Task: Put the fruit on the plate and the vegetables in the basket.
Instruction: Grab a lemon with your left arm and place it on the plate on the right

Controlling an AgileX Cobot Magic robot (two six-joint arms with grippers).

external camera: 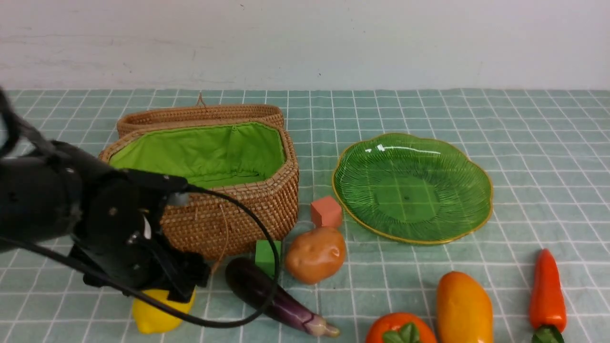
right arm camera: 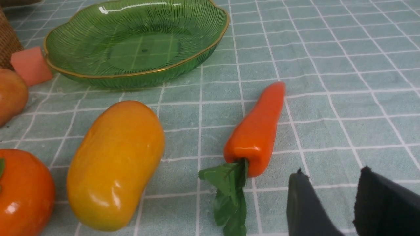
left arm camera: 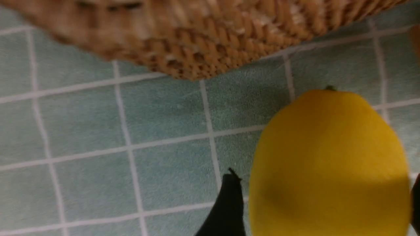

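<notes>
Checked green cloth (external camera: 524, 143), left gripper (left arm camera: 323, 206) straddling lemon (external camera: 155, 320), grip unclear

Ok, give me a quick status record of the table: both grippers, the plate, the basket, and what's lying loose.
Left gripper: open, fingers either side of the lemon
Right gripper: open, empty, near the carrot at its leafy end
Plate: empty
Basket: lid back, nothing seen inside
Loose fruit: lemon, mango, orange-red fruit
Loose vegetables: eggplant, potato, carrot
Other: pink cube, green cube
</notes>
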